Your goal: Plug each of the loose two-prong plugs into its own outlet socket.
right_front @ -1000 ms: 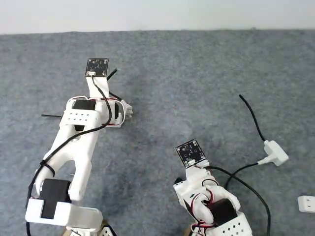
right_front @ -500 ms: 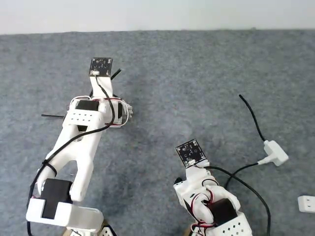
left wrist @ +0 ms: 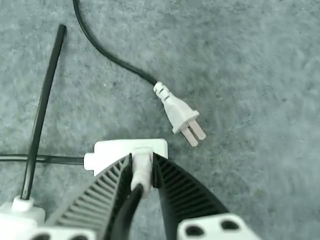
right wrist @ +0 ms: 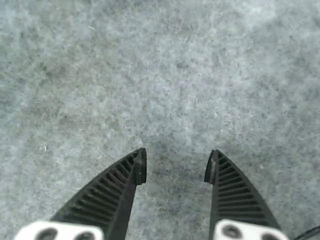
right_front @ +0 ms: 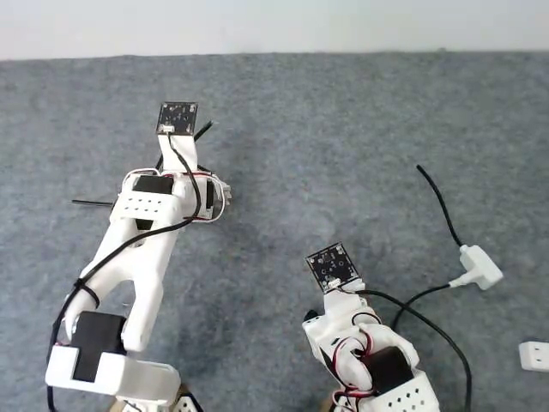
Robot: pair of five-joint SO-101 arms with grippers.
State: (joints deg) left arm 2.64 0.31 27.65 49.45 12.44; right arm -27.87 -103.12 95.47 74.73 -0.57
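Clamping white two-prong plug [left wrist: 141, 172] in left gripper [left wrist: 142, 161], square against white plastic outlet socket [left wrist: 112, 150], for insertion. At five o'clock, right gripper [right wrist: 175, 167] apart, idle.

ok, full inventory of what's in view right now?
grey felt mat: 1, grey, under everything
held white two-prong plug: 1, white, black cord, in left gripper
white socket block: 1, white, against the held plug's tip
loose white two-prong plug: 1, white, black cord, beyond the block
white cabled connector: 1, white, right side of high view
small white piece: 1, white, right edge of high view
left gripper: 1, black fingers, shut on held plug
right gripper: 1, black fingers, open over mat
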